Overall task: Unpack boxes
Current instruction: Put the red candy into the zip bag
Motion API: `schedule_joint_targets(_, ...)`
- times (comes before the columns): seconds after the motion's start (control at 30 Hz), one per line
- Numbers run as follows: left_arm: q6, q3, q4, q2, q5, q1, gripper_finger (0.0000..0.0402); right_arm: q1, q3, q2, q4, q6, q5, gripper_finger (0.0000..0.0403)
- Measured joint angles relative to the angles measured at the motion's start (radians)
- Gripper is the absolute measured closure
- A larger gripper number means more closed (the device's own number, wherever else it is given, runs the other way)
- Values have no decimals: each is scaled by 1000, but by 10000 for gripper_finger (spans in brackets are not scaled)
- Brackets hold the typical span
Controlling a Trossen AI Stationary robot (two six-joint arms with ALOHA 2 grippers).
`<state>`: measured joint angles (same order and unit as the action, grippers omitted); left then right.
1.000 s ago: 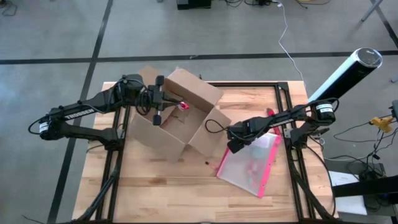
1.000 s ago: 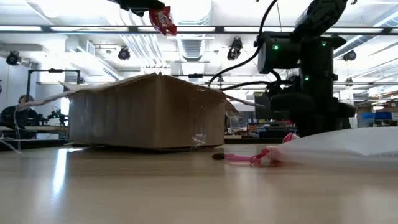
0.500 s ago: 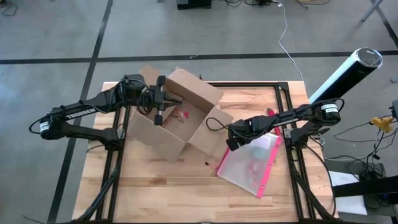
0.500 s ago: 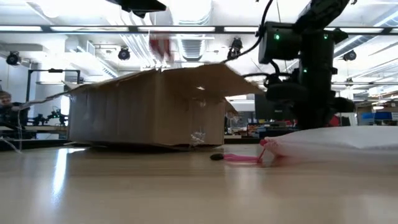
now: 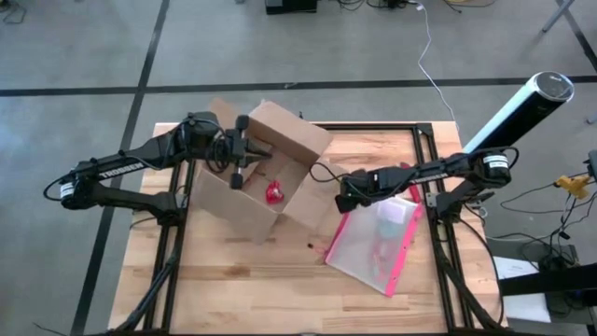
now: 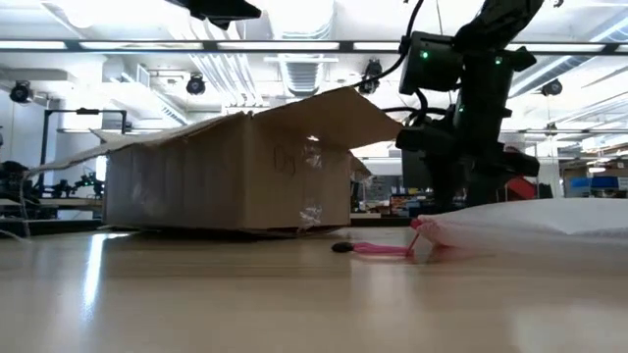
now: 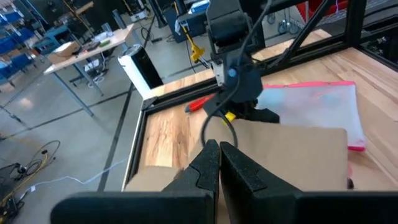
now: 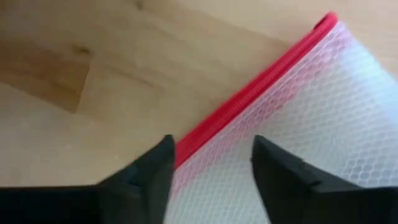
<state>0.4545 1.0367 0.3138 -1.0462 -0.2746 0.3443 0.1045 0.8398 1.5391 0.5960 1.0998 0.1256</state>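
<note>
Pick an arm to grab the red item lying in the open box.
Left. The left gripper hangs right over the box near the red item; the right gripper is outside, by the pouch.

Brown box (image 5: 244, 191); red, perhaps wrapped, item (image 5: 273, 193).

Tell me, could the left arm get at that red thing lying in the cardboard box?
Probably yes: the left end effector hangs above the open cardboard box, and the red packet lies uncovered inside, flaps folded outward.

box (image 5: 254, 177) on table (image 5: 233, 280), far left part. small packet (image 5: 273, 193) inside box. pouch (image 5: 378, 241) on table right of box. left gripper (image 5: 244, 154) above box; right gripper (image 5: 343, 198) between box and pouch.
</note>
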Motion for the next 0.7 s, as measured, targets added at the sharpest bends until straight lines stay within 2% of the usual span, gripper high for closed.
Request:
schedule_joint_targets(0.17, 0, 0, 5, 0, 0, 1, 402, 46, 0, 0, 2, 30, 57, 104)
schedule_joint_targets(0.3, 0, 0, 5, 0, 0, 3, 402, 91, 0, 13, -2, 30, 57, 77)
schedule_joint_targets(0.5, 5, 0, 5, 0, 0, 6, 402, 117, 0, 69, -4, 8, 5, 87)
schedule_joint_targets(0.7, 5, 0, 6, 0, 1, 6, 402, 117, 1, 97, -9, -16, -29, 136)
